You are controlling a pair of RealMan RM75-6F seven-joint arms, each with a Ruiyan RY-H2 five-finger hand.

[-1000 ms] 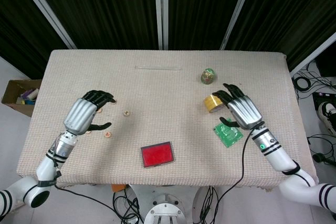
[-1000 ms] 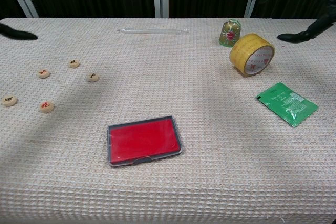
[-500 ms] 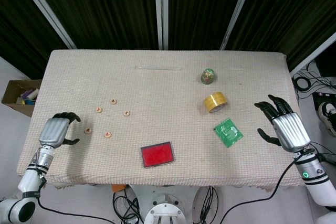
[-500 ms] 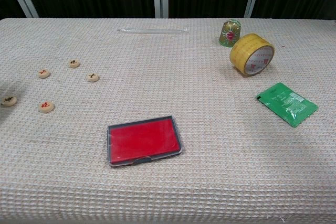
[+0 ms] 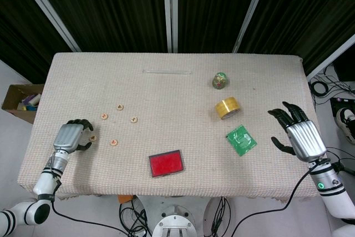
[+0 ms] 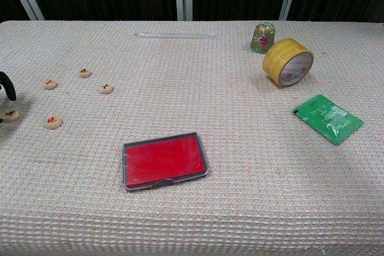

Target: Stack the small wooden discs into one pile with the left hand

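While our left hand (image 5: 69,136) hovers at the near left edge of the table (image 5: 166,90), its dark fingers (image 5: 83,123) curl loosely around nothing, their tips just beside the nearest wooden disc (image 5: 92,137). From the chest camera we see only a fingertip at the frame's edge, close to that same disc (image 6: 9,114); whether it touches we cannot tell. Four more discs lie apart from one another beyond the fingertips, away from our body and toward the table's middle: one (image 5: 113,142) near, then another (image 5: 104,116), another (image 5: 120,106) and the farthest (image 5: 133,119). No pile exists yet. We judge the main risks to be these: the discs are thin and lie flat on a nubby cloth, so a pinch could slide off or nudge the disc toward the table edge; a stack may topple on that soft weave. Our right hand (image 5: 297,131) hangs with fingers spread and nothing in them, beside the green packet (image 5: 241,140), well apart from the work.
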